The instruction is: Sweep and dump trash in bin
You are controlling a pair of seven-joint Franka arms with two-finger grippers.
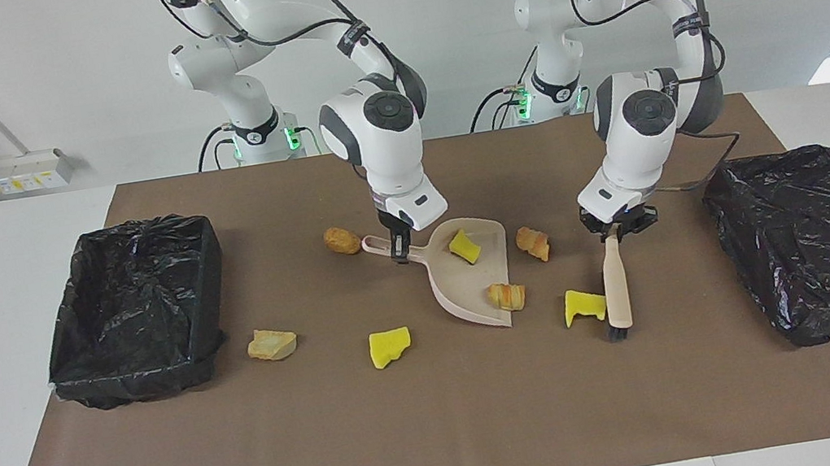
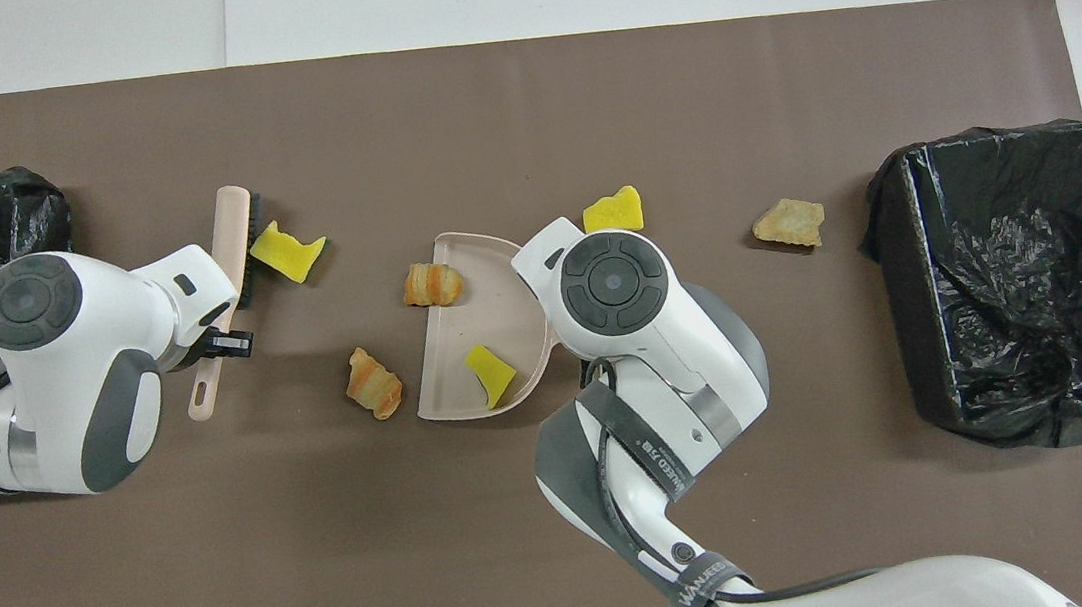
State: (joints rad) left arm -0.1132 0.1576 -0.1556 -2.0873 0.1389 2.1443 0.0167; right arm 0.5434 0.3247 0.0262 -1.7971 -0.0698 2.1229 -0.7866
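Beige dustpan (image 1: pixel 471 278), yellow sponge scraps (image 1: pixel 389 347), black bins (image 1: pixel 134 308)

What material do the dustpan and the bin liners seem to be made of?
Dustpan: probably matte beige plastic, smooth, thin and moulded in one piece. Bin liners: likely thin black plastic film, glossy and heavily wrinkled.

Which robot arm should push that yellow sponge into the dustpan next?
Probably the left arm. Its gripper holds the brush, whose bristles sit right beside the sponge. The right gripper is busy holding the dustpan by its handle.
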